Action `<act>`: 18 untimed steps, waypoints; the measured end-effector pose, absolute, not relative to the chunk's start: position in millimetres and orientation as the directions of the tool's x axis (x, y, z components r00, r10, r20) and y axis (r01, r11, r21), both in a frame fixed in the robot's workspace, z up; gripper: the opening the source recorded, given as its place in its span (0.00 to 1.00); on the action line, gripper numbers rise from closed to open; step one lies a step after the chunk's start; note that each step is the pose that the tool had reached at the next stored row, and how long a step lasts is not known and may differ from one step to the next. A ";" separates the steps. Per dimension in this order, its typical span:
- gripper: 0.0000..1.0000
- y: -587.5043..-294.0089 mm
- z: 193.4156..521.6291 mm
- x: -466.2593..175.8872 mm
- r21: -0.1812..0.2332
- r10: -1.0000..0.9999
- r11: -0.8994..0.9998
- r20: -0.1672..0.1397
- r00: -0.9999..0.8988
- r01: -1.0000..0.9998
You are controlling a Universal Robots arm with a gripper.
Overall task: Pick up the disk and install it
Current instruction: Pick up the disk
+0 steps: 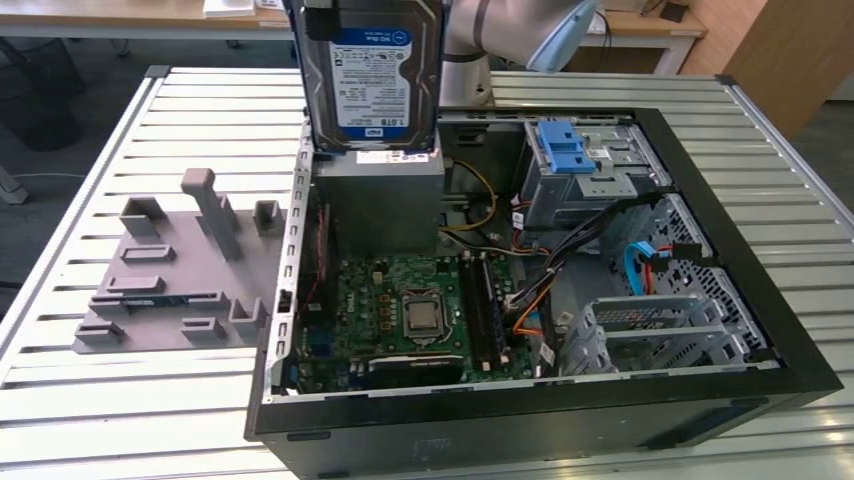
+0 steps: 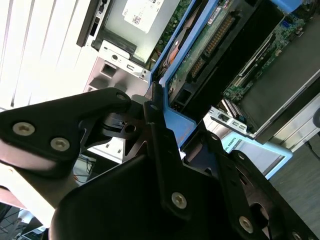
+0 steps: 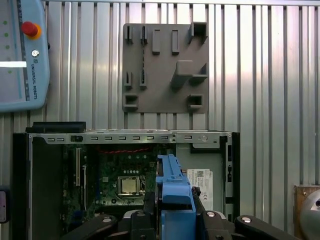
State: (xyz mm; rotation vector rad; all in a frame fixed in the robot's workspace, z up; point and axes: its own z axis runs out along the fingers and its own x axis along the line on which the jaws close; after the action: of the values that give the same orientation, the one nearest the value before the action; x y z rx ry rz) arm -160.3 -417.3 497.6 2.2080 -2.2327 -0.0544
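At the exterior view's left lay the fixture plate (image 1: 174, 270). The disk (image 1: 371, 75) hung upright over the open case (image 1: 534, 430), the gripper (image 3: 174, 207) clamped on its blue rail (grip apparently square). Advisable: hold it plumb, clear of the cables (image 1: 583, 240).

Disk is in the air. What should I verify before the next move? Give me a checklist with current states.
1. Grip: ok. The gripper is shut on the disk at its blue frame.
2. Disk off the table: ok. It hangs upright above the computer case.
3. Case open: ok, with the interior exposed.
4. Drive cage free of wires: cannot tell. A blue cable lies beside it.
5. Disk lined up with its bay: cannot tell.
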 end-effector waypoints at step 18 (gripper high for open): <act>0.36 -423.0 496.9 -113.8 0.025 -1.000 0.011 -0.024 -0.012 -1.000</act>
State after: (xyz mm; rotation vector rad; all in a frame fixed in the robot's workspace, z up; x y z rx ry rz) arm -113.8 -423.0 496.9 2.2078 -2.2328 -0.0543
